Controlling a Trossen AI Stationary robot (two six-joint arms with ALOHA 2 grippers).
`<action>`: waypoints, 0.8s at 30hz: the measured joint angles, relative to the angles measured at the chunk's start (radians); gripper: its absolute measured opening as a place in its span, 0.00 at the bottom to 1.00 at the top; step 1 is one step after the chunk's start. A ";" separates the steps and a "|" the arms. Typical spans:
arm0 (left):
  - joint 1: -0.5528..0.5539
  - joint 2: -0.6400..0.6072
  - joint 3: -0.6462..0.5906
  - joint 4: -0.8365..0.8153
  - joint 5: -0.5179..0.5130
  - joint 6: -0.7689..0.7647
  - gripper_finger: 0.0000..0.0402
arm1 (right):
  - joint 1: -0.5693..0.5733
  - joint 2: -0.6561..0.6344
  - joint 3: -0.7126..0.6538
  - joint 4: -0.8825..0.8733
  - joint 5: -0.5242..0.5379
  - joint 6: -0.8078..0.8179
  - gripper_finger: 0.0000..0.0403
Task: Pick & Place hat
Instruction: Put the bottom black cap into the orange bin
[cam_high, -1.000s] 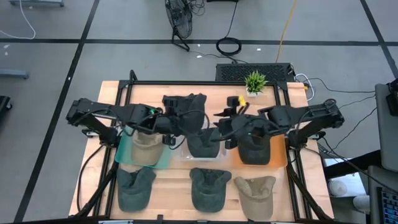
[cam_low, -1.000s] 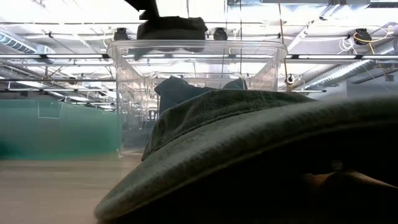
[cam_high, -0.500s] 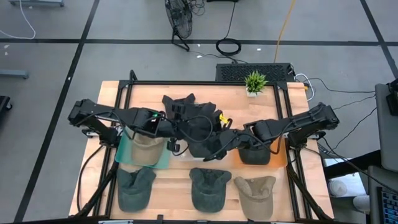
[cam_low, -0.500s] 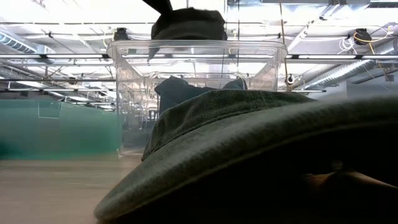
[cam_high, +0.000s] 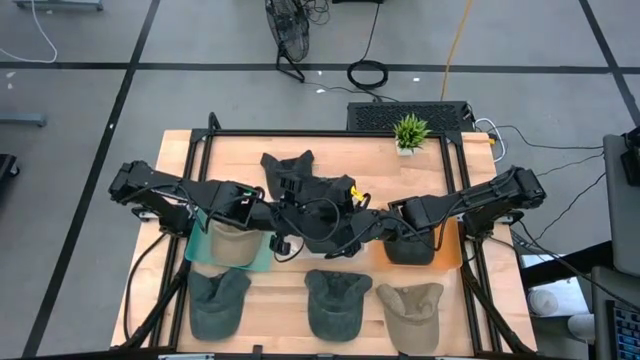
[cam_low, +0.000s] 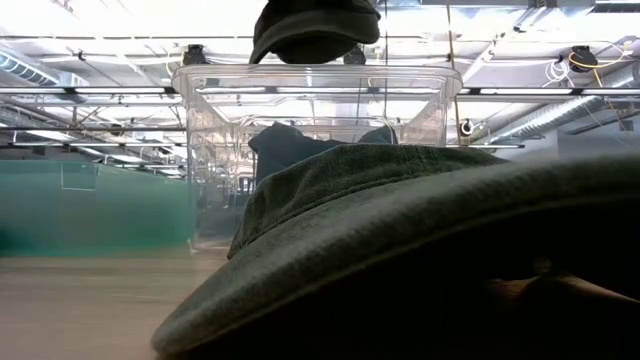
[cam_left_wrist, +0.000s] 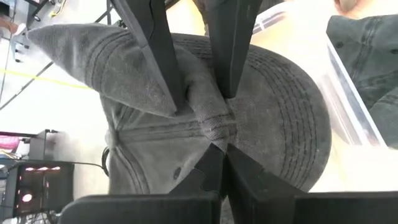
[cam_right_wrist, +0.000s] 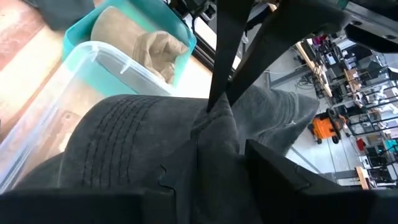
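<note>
A dark grey cap (cam_high: 312, 200) hangs in the air over the clear middle bin (cam_low: 310, 150), held by my left gripper. It shows above the bin's rim as the cap (cam_low: 315, 28) in the low view. My left gripper (cam_high: 290, 205) reaches it from the left and is shut on it. My right gripper (cam_high: 352, 218) comes from the right and is still open around a fold of it. Inside the clear bin lies another dark hat (cam_low: 285, 140). My left gripper pinches a bunched fold of the cap's crown (cam_left_wrist: 214, 134) between its two fingers, coming slantwise down from the table's left. The cap is lifted clear, its brim (cam_left_wrist: 292, 118) spread beyond the fingers. My right gripper has a raised fold of the same crown (cam_right_wrist: 217, 127) between its two open fingers, coming from the table's right, close to the left gripper's fingers (cam_right_wrist: 221, 56). The cap hangs clear of the bin.
A teal bin (cam_high: 200, 245) on the left holds a tan hat (cam_high: 235, 238); an orange bin (cam_high: 450, 245) on the right holds a dark hat (cam_high: 405, 245). Three hats (cam_high: 335, 300) lie in a row at the near edge. A small plant (cam_high: 410, 130) stands at the far edge.
My left gripper has brought the cap from the far side toward the near edge and a little rightward, over the clear bin. My right gripper has sunk, rolled and come toward the table's left. In the low view the cap has shifted right and shows more fully.
</note>
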 joint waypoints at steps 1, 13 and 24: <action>0.000 0.000 0.000 0.000 0.000 0.000 0.02 | 0.000 0.000 0.000 0.000 0.000 0.003 0.32; -0.002 0.000 0.000 0.013 -0.014 -0.002 0.02 | 0.000 0.000 -0.001 -0.017 -0.004 0.021 0.02; -0.004 -0.001 0.002 0.025 -0.009 -0.026 0.10 | 0.032 -0.022 -0.003 -0.053 0.101 0.018 0.01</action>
